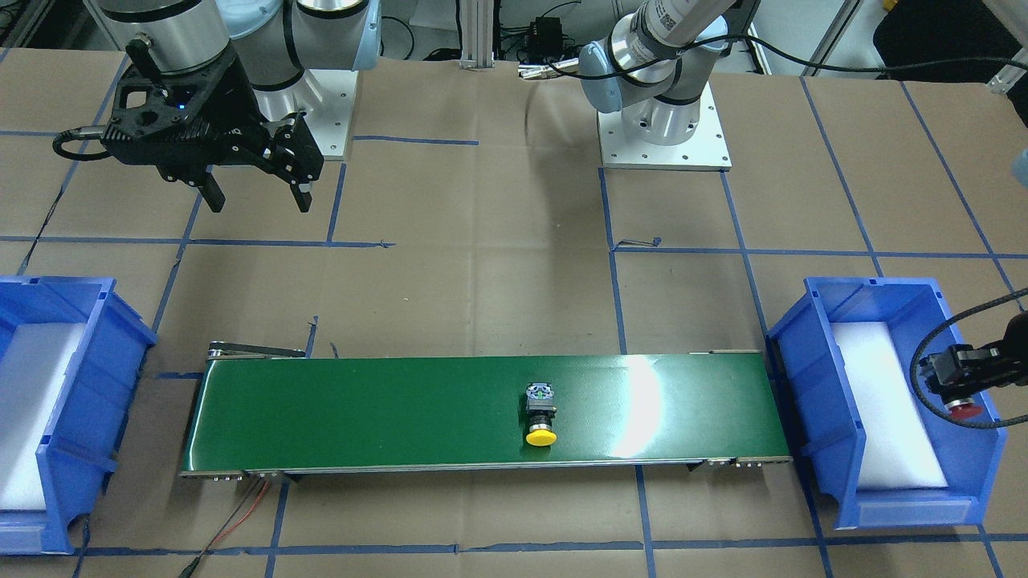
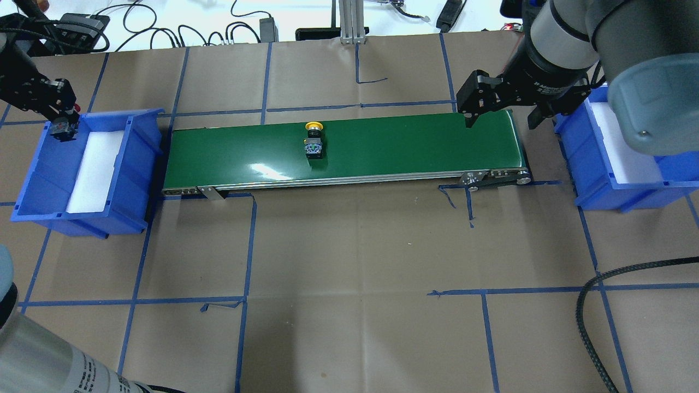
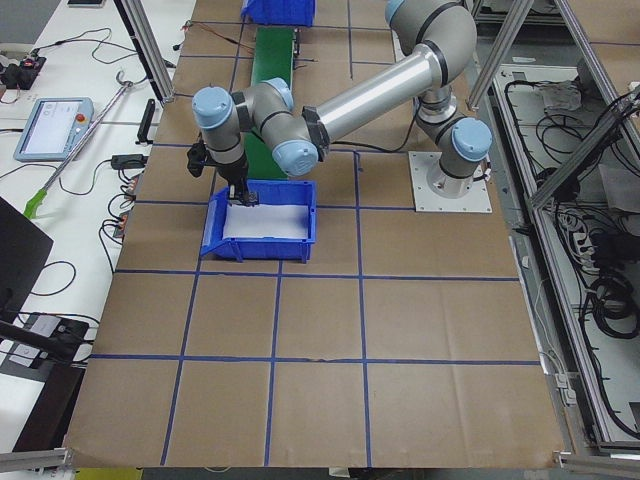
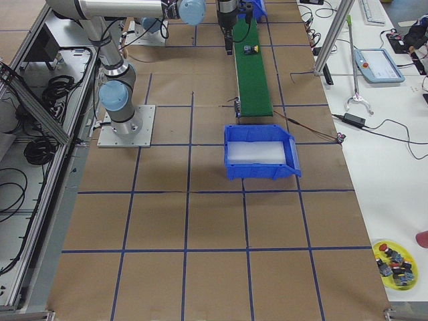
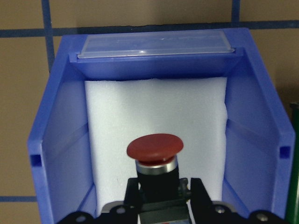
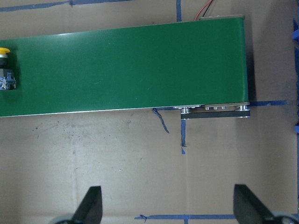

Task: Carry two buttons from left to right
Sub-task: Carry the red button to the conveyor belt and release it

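Front-facing view: the yellow button (image 1: 540, 419) lies on its side on the green belt (image 1: 361, 409), and the right gripper (image 1: 259, 201) hangs wide open, well apart from it. The left gripper (image 1: 956, 384) clamps the red button (image 1: 964, 409) over the blue bin (image 1: 811, 401). Left wrist view: the red cap juts out of the clenched jaws, above the bin's white foam (image 5: 154, 112).

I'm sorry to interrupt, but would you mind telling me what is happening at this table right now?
The left gripper is shut on the red mushroom-capped push-button, holding it above the blue plastic bin lined with white foam. The yellow-capped push-button lies midway along the green conveyor belt. The right gripper hangs open near the belt's opposite end.
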`<state>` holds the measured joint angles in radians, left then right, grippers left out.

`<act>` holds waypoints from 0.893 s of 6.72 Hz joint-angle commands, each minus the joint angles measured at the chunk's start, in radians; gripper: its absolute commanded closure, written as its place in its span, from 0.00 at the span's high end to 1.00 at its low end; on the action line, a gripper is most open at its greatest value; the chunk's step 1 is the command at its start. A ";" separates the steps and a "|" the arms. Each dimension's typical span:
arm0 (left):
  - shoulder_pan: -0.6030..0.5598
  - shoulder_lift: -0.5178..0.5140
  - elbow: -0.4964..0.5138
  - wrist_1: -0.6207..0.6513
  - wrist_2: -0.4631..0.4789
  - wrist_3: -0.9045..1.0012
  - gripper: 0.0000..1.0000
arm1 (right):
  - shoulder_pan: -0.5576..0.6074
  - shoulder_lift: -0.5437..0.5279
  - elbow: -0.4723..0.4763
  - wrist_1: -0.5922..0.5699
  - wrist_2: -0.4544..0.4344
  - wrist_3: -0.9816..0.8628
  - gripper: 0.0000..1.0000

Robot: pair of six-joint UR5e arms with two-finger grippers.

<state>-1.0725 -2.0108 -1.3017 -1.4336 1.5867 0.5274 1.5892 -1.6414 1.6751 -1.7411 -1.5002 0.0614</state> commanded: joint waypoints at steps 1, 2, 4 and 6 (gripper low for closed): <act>-0.007 0.027 0.001 -0.034 -0.001 -0.003 0.07 | 0.000 0.000 0.000 0.000 0.000 0.000 1.00; -0.012 0.035 -0.008 -0.034 -0.001 -0.004 0.07 | 0.000 0.000 0.000 0.000 0.000 0.000 1.00; -0.102 0.053 -0.010 -0.048 0.002 -0.018 0.07 | -0.001 0.000 0.000 0.000 0.000 0.000 1.00; -0.208 0.067 -0.011 -0.074 -0.001 -0.045 0.07 | 0.000 0.000 0.000 0.000 0.000 0.000 1.00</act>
<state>-1.2204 -1.9514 -1.3130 -1.4880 1.5882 0.5015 1.5882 -1.6412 1.6751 -1.7411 -1.5002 0.0607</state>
